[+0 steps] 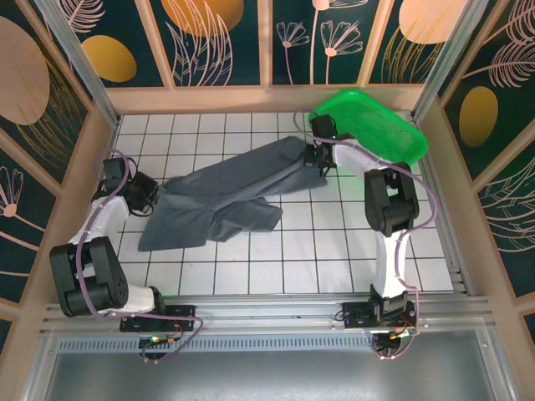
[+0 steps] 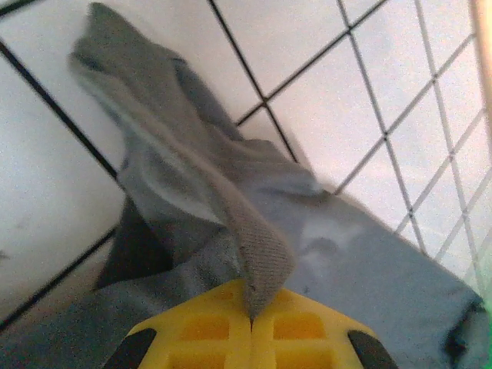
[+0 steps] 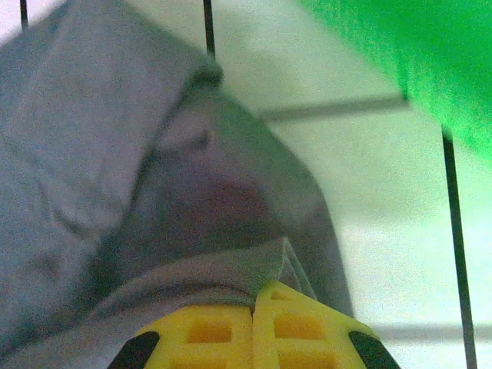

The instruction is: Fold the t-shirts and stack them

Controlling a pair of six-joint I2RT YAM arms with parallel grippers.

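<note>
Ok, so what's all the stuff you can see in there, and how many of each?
Dark grey soft cotton t-shirt: one, slate grey, stretched and crumpled across the tiles between the two grippers.
Bright green plastic basket: one, green, far right corner.
White square-tiled table top: one, white with dark lines, under everything.
Dark wall panels painted with leaves: several, navy with orange and cream, around the table.
Left arm: one, black and white, near left side.
Right arm: one, black and white, near right side.
Left gripper: one, yellow fingers, pinching the t-shirt.
Right gripper: one, yellow fingers, pinching the t-shirt by the basket.
</note>
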